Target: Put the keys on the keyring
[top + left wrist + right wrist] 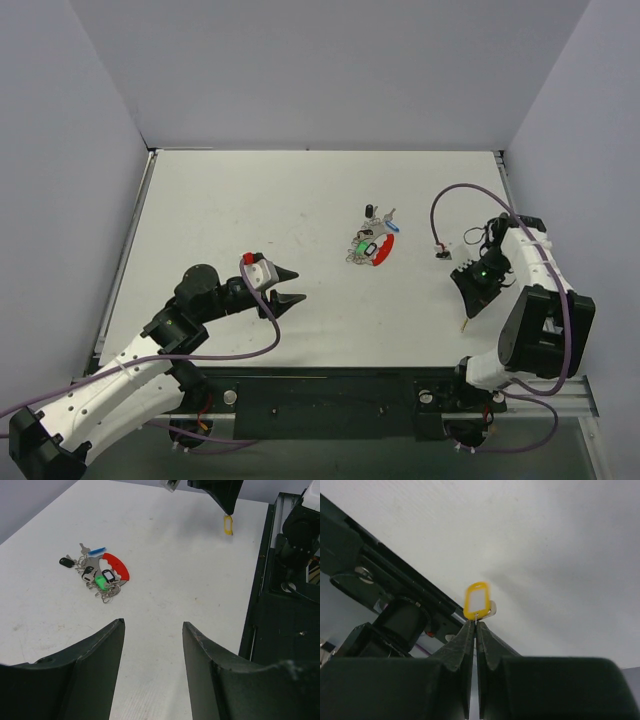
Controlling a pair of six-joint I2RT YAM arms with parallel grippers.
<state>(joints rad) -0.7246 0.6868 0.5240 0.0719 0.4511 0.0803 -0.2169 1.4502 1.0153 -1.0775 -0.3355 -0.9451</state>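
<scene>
Overhead, the keyring (383,256) lies flat midway across the table (250,200) with the keys (362,243) heaped against its left side, black and blue caps toward the far side, well apart from both arms; the left gripper (299,286) waits spread at the near left, presumably ready to steady the loop. Left wrist: wide-set fingers (100,655) frame bare table, the heap lying beyond them, nothing held. Right wrist: the right gripper (475,626) is pressed together on a yellow-capped key (477,599), long axis continuing the fingers' line, cap outward, apparently held off the table for carrying to the ring
</scene>
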